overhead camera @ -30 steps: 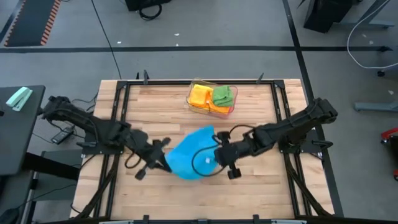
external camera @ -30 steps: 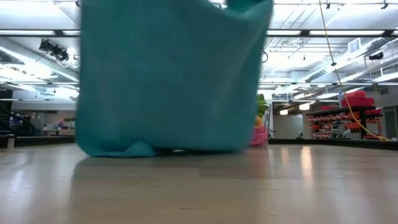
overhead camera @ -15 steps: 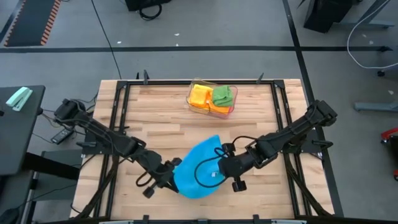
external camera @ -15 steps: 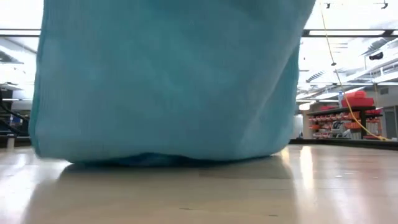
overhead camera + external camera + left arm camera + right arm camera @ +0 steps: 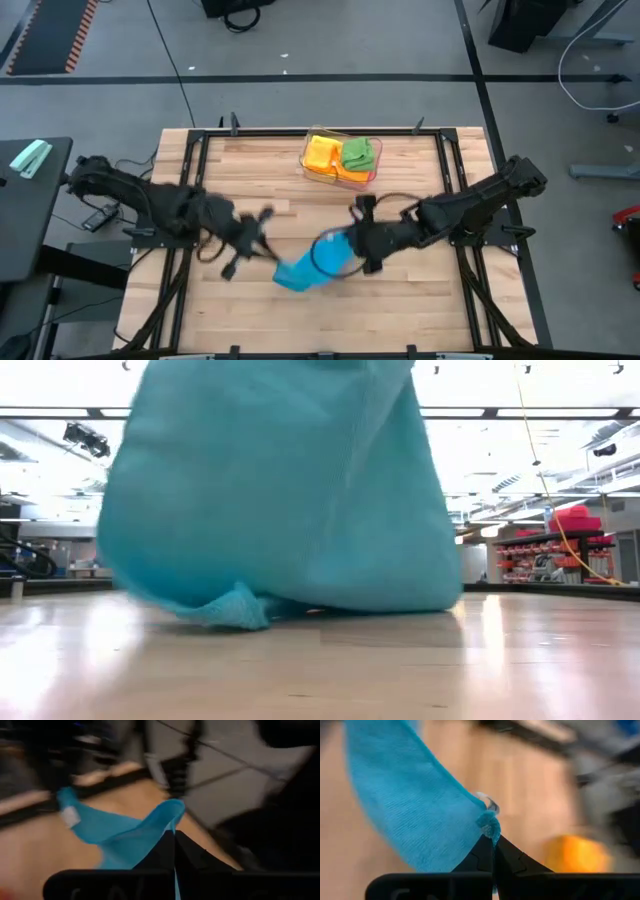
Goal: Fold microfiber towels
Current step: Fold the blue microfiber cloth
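Note:
A blue microfiber towel (image 5: 308, 266) hangs between my two grippers over the middle of the table. In the low view the blue towel (image 5: 280, 490) fills most of the picture, and its lower edge (image 5: 235, 612) rests bunched on the wood. My left gripper (image 5: 274, 254) is shut on the towel's left upper end. My right gripper (image 5: 347, 240) is shut on its right upper end. The top edge sags between them. My left gripper pinches an upper corner of the towel (image 5: 172, 819) between its two fingers, coming from the table's left and slanting slightly down. The cloth hangs below and away from the fingers. My right gripper pinches the other upper corner (image 5: 489, 826) between its fingers, slanting down from the table's right. The towel falls away below it, with its lower end on the table.
A clear plastic tray (image 5: 305, 166) stands at the table's far edge, holding a folded orange towel (image 5: 322, 153) and a green towel (image 5: 358, 153). Black frame rails run along the table's left and right sides. Bare wood lies toward the near edge.
Both grippers, still shut on the towel, swung toward the table's near edge and then back toward the far edge and up. The towel swung with them. It spread wide at the near point and now hangs narrower, with its bottom bunched on the table.

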### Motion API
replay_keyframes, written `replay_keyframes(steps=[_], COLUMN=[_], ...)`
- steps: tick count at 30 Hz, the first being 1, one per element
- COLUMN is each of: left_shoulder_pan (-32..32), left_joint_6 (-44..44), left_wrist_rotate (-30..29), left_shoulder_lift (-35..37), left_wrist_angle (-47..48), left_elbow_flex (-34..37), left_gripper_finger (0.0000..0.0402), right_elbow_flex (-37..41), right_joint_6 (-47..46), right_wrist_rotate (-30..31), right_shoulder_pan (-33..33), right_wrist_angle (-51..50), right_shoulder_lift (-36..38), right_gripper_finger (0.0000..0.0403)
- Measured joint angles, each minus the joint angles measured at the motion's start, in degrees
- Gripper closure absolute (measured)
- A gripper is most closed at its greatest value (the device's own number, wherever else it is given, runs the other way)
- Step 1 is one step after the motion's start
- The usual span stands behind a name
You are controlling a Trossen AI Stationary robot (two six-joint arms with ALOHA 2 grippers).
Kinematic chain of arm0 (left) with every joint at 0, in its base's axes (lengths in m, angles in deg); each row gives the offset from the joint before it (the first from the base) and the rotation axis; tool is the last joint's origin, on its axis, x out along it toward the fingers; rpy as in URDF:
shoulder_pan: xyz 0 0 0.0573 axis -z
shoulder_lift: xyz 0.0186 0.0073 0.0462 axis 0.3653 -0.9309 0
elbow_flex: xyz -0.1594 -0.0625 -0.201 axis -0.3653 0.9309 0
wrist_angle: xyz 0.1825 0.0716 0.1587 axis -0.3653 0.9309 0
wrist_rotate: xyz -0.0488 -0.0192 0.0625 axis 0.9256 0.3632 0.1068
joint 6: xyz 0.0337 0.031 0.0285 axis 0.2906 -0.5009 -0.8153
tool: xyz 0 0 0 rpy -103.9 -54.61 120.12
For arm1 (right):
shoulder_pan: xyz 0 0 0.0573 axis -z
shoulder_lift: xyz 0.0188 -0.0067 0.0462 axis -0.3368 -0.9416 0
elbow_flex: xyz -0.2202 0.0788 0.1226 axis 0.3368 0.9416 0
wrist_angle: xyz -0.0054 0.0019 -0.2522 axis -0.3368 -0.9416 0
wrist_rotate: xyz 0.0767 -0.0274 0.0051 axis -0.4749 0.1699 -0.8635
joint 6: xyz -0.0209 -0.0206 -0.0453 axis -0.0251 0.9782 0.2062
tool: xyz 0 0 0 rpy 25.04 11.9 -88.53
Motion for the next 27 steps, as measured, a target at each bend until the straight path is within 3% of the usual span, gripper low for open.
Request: replay_keyframes(steps=[6, 10, 12, 16, 19, 23, 27], left_shoulder_pan=[-13.3, -22.8, -26.2, -28.8, -27.0, -21.2, -13.1], left_joint_6=[-5.0, -8.5, -9.5, -8.5, -6.7, -3.5, 2.6], left_wrist_rotate=[-4.9, -5.4, -2.0, 5.0, 8.2, 9.1, 9.2], left_shoulder_lift=[6.4, 8.3, 8.2, 7.4, 7.1, 7.0, 7.0], left_wrist_angle=[1.8, 3.3, 4.6, 12.9, 19.6, 25.0, 20.2], left_elbow_flex=[-3.4, -8.9, -13.5, -22.3, -23.1, -17.7, -5.4], left_gripper_finger=[0.0386, 0.0395, 0.0396, 0.039, 0.039, 0.0396, 0.0392], right_elbow_flex=[-3.4, -5.3, -7.0, -10.5, -10.7, -7.5, -1.4], right_joint_6=[13.4, 23.0, 26.0, 26.0, 22.7, 16.7, 10.4], right_wrist_rotate=[16.4, 18.5, 18.5, 13.3, 5.1, -6.3, -11.7], right_shoulder_pan=[8.2, 14.3, 16.9, 18.6, 17.2, 14.3, 10.4], right_wrist_angle=[2.5, 7.8, 10.6, 10.5, 6.6, 1.0, 0.0], right_shoulder_lift=[4.2, 6.3, 6.7, 7.7, 7.8, 6.4, 3.7], right_gripper_finger=[0.0399, 0.0399, 0.0399, 0.0399, 0.0399, 0.0399, 0.0399])
